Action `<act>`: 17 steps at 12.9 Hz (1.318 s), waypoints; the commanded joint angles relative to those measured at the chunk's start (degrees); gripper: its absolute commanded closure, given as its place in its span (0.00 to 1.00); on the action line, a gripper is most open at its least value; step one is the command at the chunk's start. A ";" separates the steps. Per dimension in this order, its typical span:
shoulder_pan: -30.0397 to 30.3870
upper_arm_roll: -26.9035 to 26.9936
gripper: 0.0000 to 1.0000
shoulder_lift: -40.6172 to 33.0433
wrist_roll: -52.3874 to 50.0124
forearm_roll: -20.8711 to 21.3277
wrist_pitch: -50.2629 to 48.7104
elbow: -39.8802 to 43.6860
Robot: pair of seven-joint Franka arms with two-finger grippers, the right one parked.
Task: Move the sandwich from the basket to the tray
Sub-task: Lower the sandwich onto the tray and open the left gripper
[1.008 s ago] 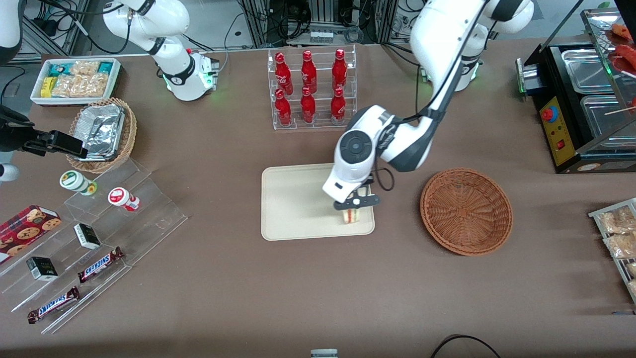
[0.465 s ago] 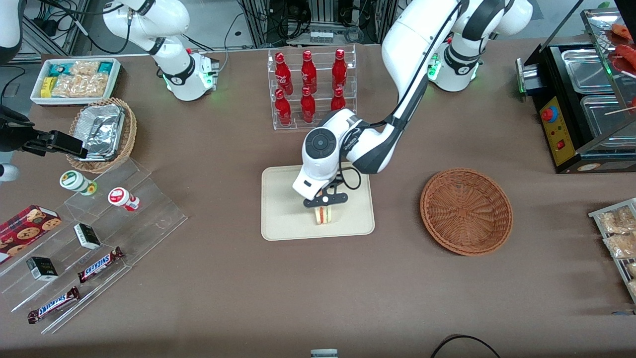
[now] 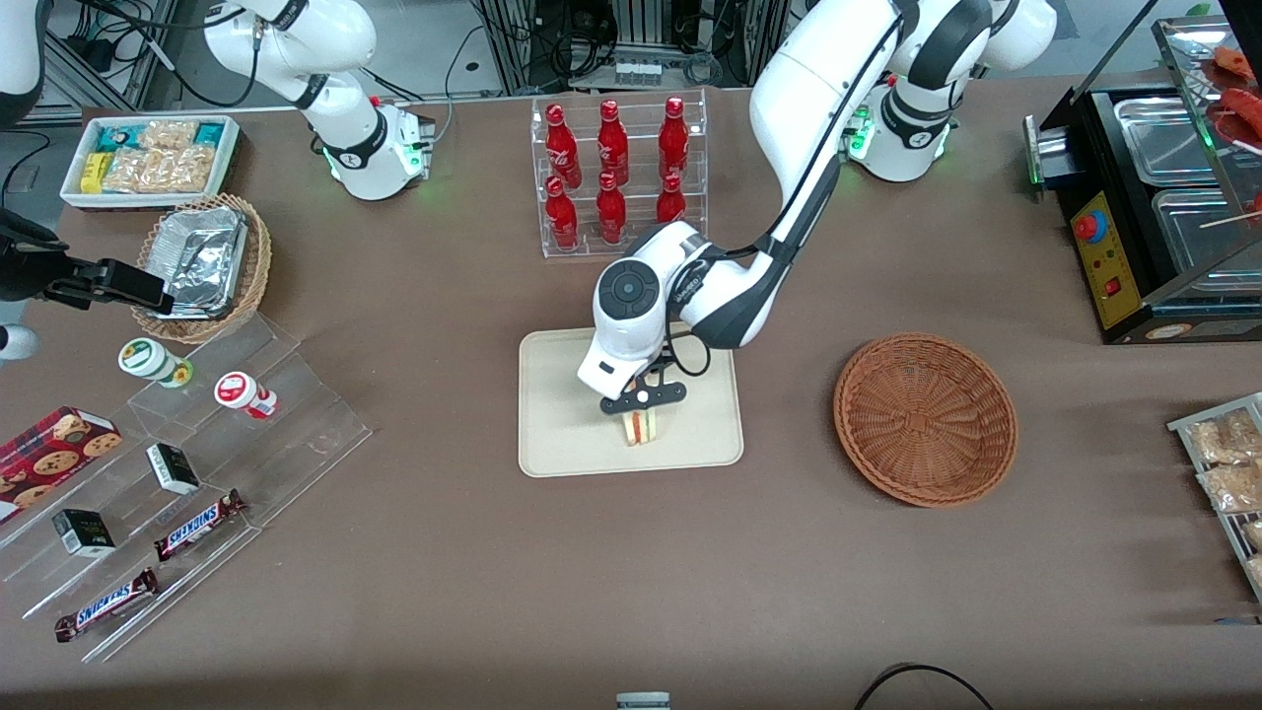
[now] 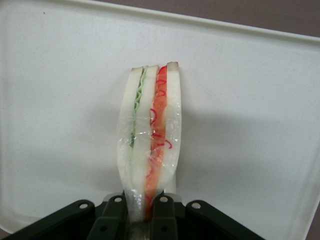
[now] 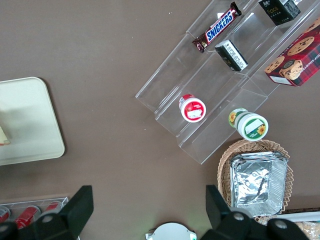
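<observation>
The sandwich [image 3: 641, 428], a wrapped wedge of white bread with green and red-orange filling, stands on edge over the cream-beige tray [image 3: 562, 414], near the tray's edge nearest the front camera. My left gripper [image 3: 642, 412] is shut on the sandwich from above. In the left wrist view the black fingers [image 4: 164, 216] pinch the sandwich [image 4: 150, 135] at its end, with the tray [image 4: 250, 110] under it. I cannot tell whether the sandwich touches the tray. The reddish-brown wicker basket [image 3: 925, 418] sits empty beside the tray, toward the working arm's end.
A clear rack of red bottles [image 3: 616, 173] stands farther from the front camera than the tray. A clear stepped shelf with snacks [image 3: 197, 463], a tan basket with foil [image 3: 202, 264] and a white snack bin [image 3: 148, 158] lie toward the parked arm's end. A black appliance [image 3: 1144, 207] stands at the working arm's end.
My left gripper has carried the sandwich from the tray's basket-side edge toward the tray's middle. In the last half second it hardly moved.
</observation>
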 commanded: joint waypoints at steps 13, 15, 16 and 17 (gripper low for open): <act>-0.24 1.59 0.00 -7.65 2.87 0.59 -17.20 7.76; 1.42 2.56 0.00 -11.08 3.21 0.33 -20.56 6.27; 2.56 2.65 0.00 -12.40 3.56 0.33 -20.92 5.31; 4.40 2.65 0.00 -14.07 4.35 0.50 -20.92 3.99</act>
